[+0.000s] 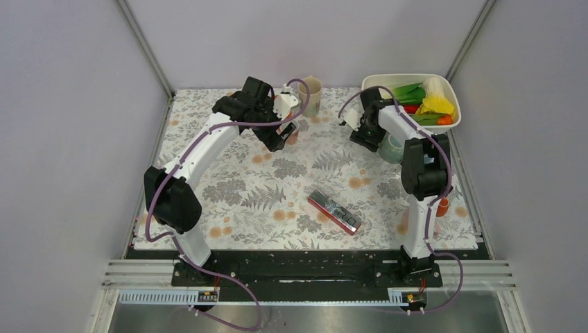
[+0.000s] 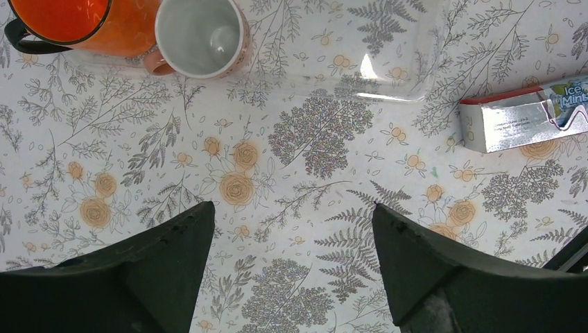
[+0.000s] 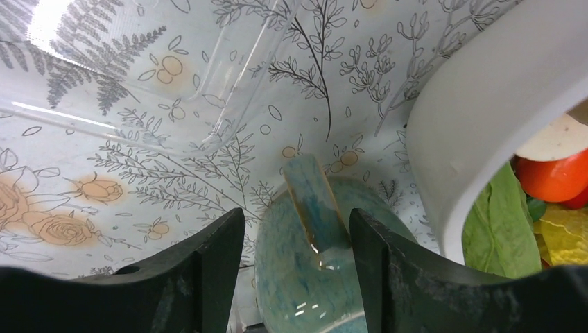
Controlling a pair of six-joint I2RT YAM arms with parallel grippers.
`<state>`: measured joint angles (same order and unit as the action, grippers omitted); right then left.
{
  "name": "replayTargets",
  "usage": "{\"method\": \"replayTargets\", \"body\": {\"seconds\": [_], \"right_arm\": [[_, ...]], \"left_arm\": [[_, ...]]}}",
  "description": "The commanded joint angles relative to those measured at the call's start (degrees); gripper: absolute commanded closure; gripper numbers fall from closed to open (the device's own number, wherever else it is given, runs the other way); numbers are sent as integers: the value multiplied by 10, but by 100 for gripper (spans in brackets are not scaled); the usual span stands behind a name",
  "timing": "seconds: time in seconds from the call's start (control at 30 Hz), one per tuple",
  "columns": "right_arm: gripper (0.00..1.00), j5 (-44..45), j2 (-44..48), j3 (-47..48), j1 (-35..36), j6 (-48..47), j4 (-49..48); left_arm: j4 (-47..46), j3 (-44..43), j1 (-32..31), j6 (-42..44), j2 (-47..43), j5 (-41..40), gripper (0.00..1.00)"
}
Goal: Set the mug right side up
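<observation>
The mug (image 3: 312, 284) is teal-glazed and sits beside the white bowl at the back right, half hidden under the right arm in the top view (image 1: 392, 148). Only its rounded side and its handle (image 3: 313, 205) show; its mouth is hidden. My right gripper (image 3: 297, 222) straddles the handle with its jaws apart. The right finger lies against the handle, and a gap remains at the left finger. My left gripper (image 2: 292, 215) hangs wide open over bare tablecloth at the back left (image 1: 286, 132), holding nothing.
A white bowl (image 3: 485, 104) of toy vegetables stands just right of the mug. An orange mug (image 2: 83, 24) and a pink mug (image 2: 201, 35) stand upright near the left gripper. A beige mug (image 1: 310, 94) stands at the back, and a mint box (image 1: 335, 211) lies mid-table. A clear tray (image 3: 173, 90) lies between the arms.
</observation>
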<state>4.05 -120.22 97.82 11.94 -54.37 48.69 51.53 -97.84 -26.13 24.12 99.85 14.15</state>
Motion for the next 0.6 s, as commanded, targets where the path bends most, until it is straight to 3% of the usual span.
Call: {"method": "replayTargets", "body": {"seconds": [0.0, 0.13, 0.33, 0.57], "right_arm": [[34, 25, -22, 13, 1, -55, 0], [38, 35, -40, 12, 1, -68, -5], [75, 24, -35, 5, 1, -78, -8], [98, -60, 14, 9, 6, -81, -4]], "left_arm": [[-19, 1, 5, -1, -25, -1, 13], [-19, 1, 5, 1, -27, 2, 13], [-15, -3, 7, 8, -27, -1, 13], [-15, -8, 8, 3, -21, 6, 13]]}}
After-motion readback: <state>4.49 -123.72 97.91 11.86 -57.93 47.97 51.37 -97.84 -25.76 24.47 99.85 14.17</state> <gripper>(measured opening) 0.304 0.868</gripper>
